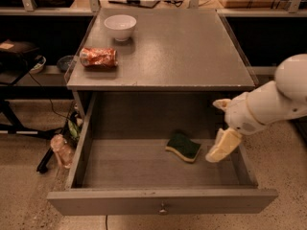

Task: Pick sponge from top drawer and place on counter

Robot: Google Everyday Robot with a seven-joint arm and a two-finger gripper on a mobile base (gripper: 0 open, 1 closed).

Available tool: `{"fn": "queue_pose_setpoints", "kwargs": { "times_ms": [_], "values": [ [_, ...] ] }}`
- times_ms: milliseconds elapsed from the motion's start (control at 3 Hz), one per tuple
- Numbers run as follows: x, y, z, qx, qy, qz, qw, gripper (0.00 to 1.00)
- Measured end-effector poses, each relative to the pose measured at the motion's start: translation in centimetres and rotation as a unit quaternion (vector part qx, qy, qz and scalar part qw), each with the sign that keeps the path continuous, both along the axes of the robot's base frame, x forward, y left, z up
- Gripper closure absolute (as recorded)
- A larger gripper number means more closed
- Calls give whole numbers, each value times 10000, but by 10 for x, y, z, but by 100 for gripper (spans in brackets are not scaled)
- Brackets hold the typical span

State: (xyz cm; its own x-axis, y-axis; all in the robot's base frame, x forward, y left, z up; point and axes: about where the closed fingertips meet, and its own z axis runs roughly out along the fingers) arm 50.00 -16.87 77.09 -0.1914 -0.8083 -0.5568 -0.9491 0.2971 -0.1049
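Camera view. The top drawer (163, 195) stands pulled fully out beneath the worktop (177, 51), with its front panel nearest the camera and one small round knob (163, 208) at the middle of the panel.

The sponge (183, 146) lies flat on the drawer floor, right of centre and about midway between back and front. The dark green face is up, and the yellow layer shows along the near edge. Its long axis runs on a diagonal, from back-left to front-right, and the front-right end points toward the drawer's right wall.

The end effector (214, 130) hangs over the right side of the open drawer, close to the right wall and just to the right of the sponge. Its two cream fingers (223, 145) stand wide apart, one high and one low, with nothing held between them. The lower fingertip sits just beside the sponge's front-right end; a narrow gap shows between the two.

On the worktop, a white bowl (120, 27) stands upright toward the back left. A crushed red can (98, 57) lies on its side nearer the left front edge, well apart from the bowl
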Motion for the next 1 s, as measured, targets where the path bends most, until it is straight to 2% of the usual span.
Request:
{"fn": "queue_pose_setpoints", "kwargs": {
  "times_ms": [667, 1000],
  "values": [
    [11, 24, -35, -361, 1, -101, 9993, 0],
    [11, 24, -39, -329, 36, -101, 9994, 0]
  ]
}}
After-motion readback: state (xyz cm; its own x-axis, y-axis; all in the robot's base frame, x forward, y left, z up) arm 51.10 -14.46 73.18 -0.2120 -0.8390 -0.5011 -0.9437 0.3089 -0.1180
